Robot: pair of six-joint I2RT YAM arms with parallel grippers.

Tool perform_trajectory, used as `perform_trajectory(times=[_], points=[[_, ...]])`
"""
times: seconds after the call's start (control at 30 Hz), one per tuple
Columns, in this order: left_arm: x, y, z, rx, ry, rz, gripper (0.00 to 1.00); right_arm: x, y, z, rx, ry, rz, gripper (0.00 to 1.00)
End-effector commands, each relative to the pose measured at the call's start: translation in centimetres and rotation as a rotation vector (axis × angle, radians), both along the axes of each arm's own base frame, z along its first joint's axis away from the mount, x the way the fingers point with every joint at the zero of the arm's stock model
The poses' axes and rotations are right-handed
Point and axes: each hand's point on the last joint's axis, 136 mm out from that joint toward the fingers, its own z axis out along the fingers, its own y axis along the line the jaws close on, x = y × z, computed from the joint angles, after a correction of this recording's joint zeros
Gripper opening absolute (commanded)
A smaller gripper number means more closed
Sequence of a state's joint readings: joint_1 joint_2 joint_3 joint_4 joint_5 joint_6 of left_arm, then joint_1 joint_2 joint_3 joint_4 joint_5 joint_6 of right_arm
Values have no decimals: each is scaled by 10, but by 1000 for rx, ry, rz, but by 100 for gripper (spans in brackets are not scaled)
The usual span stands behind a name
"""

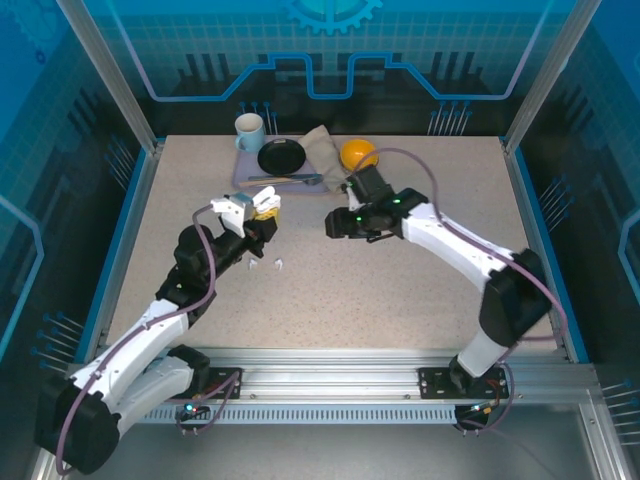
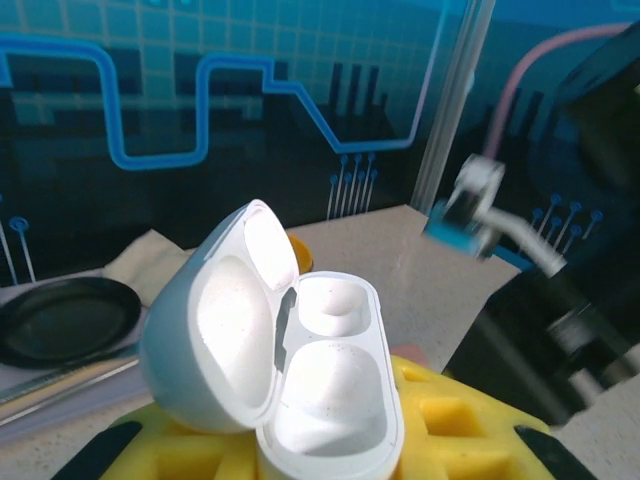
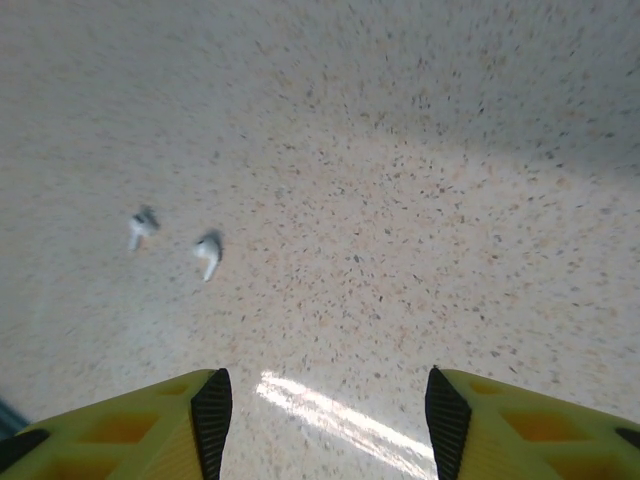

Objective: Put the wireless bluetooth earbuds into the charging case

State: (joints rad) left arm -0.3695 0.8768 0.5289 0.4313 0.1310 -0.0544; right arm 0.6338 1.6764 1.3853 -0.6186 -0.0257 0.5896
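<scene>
Holding the white charging case [image 2: 300,380] clamped between its yellow fingers, your left gripper [image 1: 262,207] has the lid swung open and both wells facing up, empty. That arm is occupied, so I judge the pick-up falls to the other one.

Your right gripper [image 1: 335,225] hangs to the right of the case, pointing toward it, jaws part open with nothing between them; its wrist view shows bare speckled table [image 3: 420,200] in the gap [image 3: 326,410].

Two white earbuds lie loose on the table on the arm-base side of the case, just below it in the overhead view and close to each other but not touching. The nearer earbud [image 1: 279,264] sits toward the right gripper's side; the farther earbud [image 1: 254,267] lies just beyond it, almost straight under the case.

What the next move turns on: seen from the right wrist, both lie ahead of the jaws and well off to the left of the gap, not on its centre line. The nearer earbud [image 3: 208,253] has its stem running roughly along the approach direction, bulb end away from you, so the jaws would close across the stem. The farther earbud [image 3: 140,228] is too blurred to read its axis.

You will likely need to shift the right gripper toward the arm bases, away from the case, before descending.
</scene>
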Motion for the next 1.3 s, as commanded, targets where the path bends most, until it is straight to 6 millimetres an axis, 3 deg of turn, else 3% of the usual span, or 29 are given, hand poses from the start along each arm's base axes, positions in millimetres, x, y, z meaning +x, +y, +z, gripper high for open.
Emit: perform_trajectory(times=[0.0, 0.23, 0.37, 0.57, 0.73, 0.77, 1.03, 1.27], points=[[-8, 15, 38, -72, -156, 66, 0, 7, 20, -15, -65, 17, -45, 57], [-15, 27, 49, -91, -196, 118, 0, 8, 77, -48, -198, 35, 39, 56], [-17, 32, 53, -85, -209, 140, 0, 12, 94, -67, -243, 52, 57, 56], [-17, 38, 57, -85, -213, 174, 0, 10, 116, -80, -276, 50, 119, 54], [-17, 39, 58, -88, -205, 178, 0, 4, 130, -88, -327, 50, 160, 54], [-17, 39, 58, -92, -203, 178, 0, 3, 130, -100, -355, 67, 163, 54], [-16, 40, 58, -87, -198, 184, 0, -4, 142, -121, -407, 84, 189, 55], [-17, 41, 62, -94, -205, 190, 0, -6, 152, -111, -403, 37, 196, 54]])
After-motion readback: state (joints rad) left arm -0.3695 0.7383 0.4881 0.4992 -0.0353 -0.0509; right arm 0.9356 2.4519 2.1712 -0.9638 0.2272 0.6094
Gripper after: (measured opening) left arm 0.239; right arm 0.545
